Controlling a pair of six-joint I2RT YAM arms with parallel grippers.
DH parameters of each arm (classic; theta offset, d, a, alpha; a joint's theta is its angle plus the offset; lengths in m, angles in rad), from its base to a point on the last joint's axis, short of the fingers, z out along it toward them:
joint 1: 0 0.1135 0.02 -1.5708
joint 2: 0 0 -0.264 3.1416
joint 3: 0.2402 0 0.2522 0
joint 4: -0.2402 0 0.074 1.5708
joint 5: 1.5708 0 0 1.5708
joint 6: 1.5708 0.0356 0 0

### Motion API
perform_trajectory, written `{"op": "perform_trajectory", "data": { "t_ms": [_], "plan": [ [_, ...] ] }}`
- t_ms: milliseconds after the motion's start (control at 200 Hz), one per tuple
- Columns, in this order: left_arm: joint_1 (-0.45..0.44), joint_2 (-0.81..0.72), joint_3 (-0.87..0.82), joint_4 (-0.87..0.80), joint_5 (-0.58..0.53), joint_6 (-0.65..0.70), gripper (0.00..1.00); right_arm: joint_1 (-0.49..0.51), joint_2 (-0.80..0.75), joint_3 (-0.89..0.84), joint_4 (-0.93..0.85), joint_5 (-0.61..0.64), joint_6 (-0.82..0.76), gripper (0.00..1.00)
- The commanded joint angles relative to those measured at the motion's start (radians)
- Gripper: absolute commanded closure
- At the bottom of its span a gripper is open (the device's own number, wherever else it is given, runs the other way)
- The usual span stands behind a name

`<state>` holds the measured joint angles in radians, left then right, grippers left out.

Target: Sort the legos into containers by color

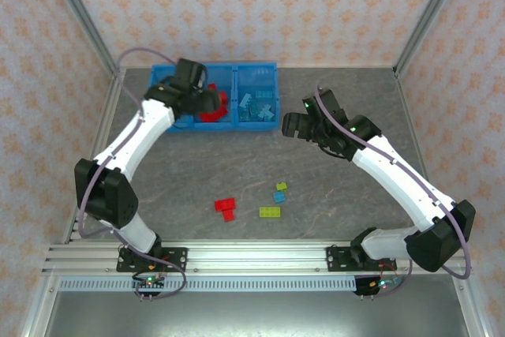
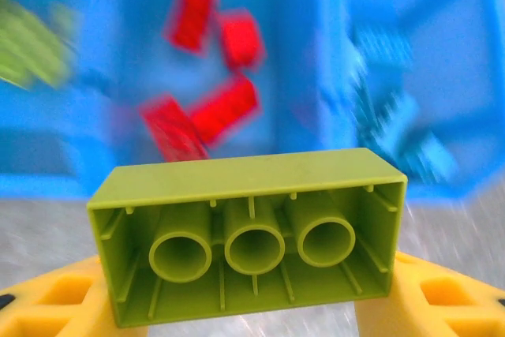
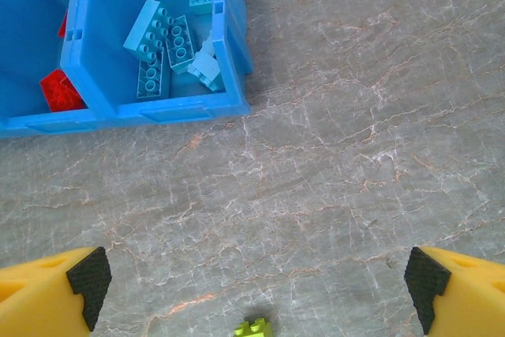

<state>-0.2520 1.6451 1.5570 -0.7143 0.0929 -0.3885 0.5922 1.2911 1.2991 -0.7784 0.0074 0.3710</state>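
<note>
L claw (image 1: 207, 102) is clamped on a lime green brick (image 2: 248, 246), held over the blue bin tray (image 1: 256, 68) by the mid compartment w/ red bricks (image 1: 215, 113). Light blue bricks (image 3: 162, 45) lie in the right compartment. R claw (image 3: 256, 286) is spread wide apart, holding nothing, above the surface (image 1: 197, 171) just right of the tray. Loose on the surface: red brick (image 1: 226, 207), lime brick (image 1: 270, 212), small blue brick (image 1: 279, 196).

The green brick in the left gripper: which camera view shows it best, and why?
The left wrist view: the green brick is sharp and close, its hollow underside with three tubes facing the camera, between the yellow fingers. The top view places the left gripper over the bin; the right wrist view faces elsewhere.
</note>
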Motion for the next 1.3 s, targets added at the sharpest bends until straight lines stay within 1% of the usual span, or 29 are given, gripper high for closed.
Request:
{"op": "perform_trajectory", "data": {
  "t_ms": [0, 140, 170, 245, 360, 475, 560, 606, 791, 926, 1021, 1081, 1146, 1296],
  "plan": [
    [0.109, 0.087, 0.097, -0.037, -0.102, -0.01, 0.49, -0.005, -0.004, 0.0, -0.004, 0.002, 0.011, 0.02],
    [0.204, 0.255, 0.251, -0.044, -0.075, -0.026, 0.49, -0.005, -0.013, -0.002, -0.01, 0.003, 0.012, 0.02],
    [0.217, 0.315, 0.296, -0.054, -0.07, -0.026, 0.49, -0.005, -0.016, -0.006, -0.011, 0.003, 0.014, 0.02],
    [0.238, 0.416, 0.399, -0.076, -0.045, -0.02, 0.49, -0.005, -0.018, -0.008, -0.009, 0.001, 0.015, 0.02],
    [0.26, 0.53, 0.534, -0.101, -0.013, -0.027, 0.48, -0.005, -0.019, -0.006, -0.011, -0.004, 0.02, 0.02],
    [0.267, 0.598, 0.638, -0.136, -0.018, -0.023, 0.39, -0.005, -0.021, -0.006, -0.016, -0.003, 0.022, 0.02],
    [0.268, 0.605, 0.67, -0.144, -0.018, -0.021, 0.28, -0.005, -0.023, -0.006, -0.015, -0.001, 0.023, 0.02],
    [0.268, 0.601, 0.674, -0.148, -0.014, -0.021, 0.27, -0.005, -0.022, -0.004, -0.015, -0.001, 0.022, 0.02],
    [0.268, 0.54, 0.656, -0.149, -0.004, -0.021, 0.19, -0.005, -0.011, 0.002, -0.005, -0.007, 0.021, 0.02],
    [0.264, 0.437, 0.608, -0.142, 0.051, -0.031, 0.21, -0.004, 0.006, 0.007, -0.003, -0.011, 0.016, 0.02],
    [0.244, 0.301, 0.494, -0.094, 0.099, -0.035, 0.25, -0.004, 0.021, 0.003, -0.01, -0.016, 0.005, 0.02],
    [0.21, 0.19, 0.406, -0.06, 0.111, -0.011, 0.25, -0.005, 0.034, -0.002, -0.027, -0.029, -0.007, 0.02],
    [0.159, 0.092, 0.322, -0.036, 0.118, 0.045, 0.26, -0.004, 0.056, -0.013, -0.051, -0.057, -0.022, 0.03],
    [0.023, -0.102, 0.129, -0.013, 0.148, 0.245, 0.26, 0.022, 0.074, -0.068, -0.122, -0.134, -0.013, 0.09]
  ]
}}
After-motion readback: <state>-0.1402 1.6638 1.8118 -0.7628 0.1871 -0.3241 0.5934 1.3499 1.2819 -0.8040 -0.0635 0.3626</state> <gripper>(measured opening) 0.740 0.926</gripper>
